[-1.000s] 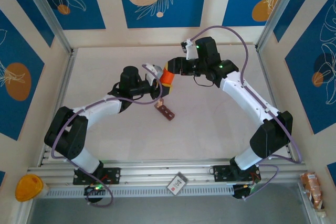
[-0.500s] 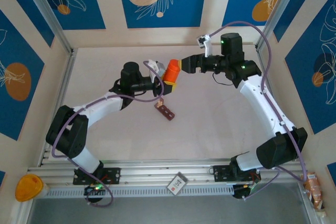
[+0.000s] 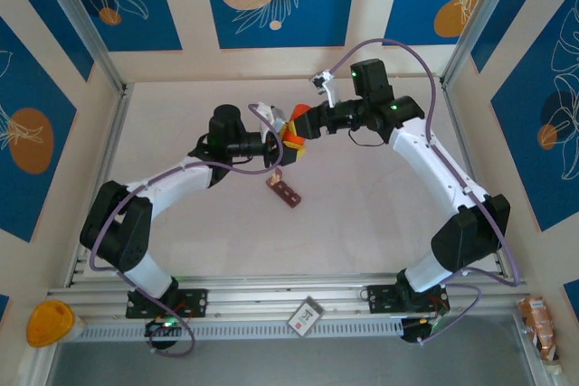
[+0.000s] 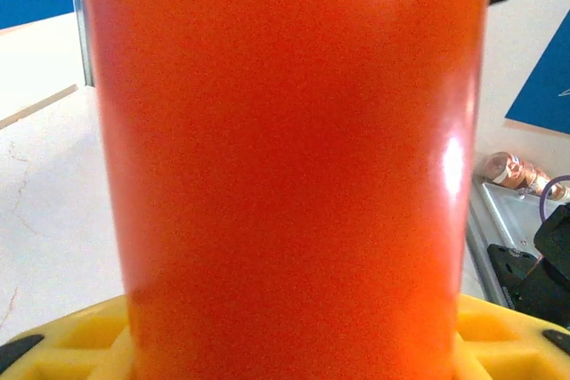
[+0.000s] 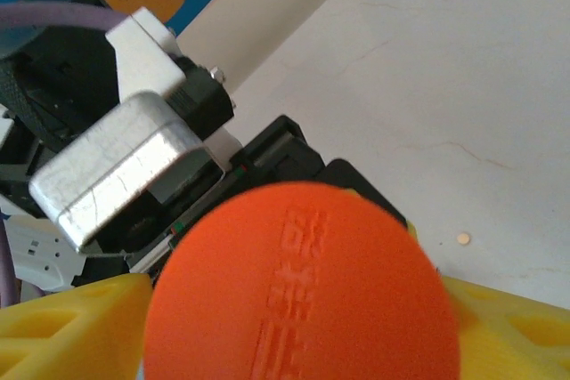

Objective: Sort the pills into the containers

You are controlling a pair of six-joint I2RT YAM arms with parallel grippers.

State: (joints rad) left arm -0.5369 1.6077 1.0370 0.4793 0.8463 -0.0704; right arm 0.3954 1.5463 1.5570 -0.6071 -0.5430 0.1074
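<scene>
My left gripper is shut on a bright orange bottle and holds it tilted above the table. In the left wrist view the bottle's wall hides nearly everything, with yellow fingers at the bottom. My right gripper is at the bottle's cap; it is open, one yellow finger close on each side of the cap. The containers, a dark reddish-brown strip, lie on the table below the bottle. One small pale pill lies on the white table.
A small tan piece stands at the strip's far end. Metal posts and walls close the table in on three sides. Beyond the front rail lie a white card, a yellow object and a packet.
The right gripper let go of the cap and drew back to the right, then came back to the cap. The left arm and the bottle barely moved.
</scene>
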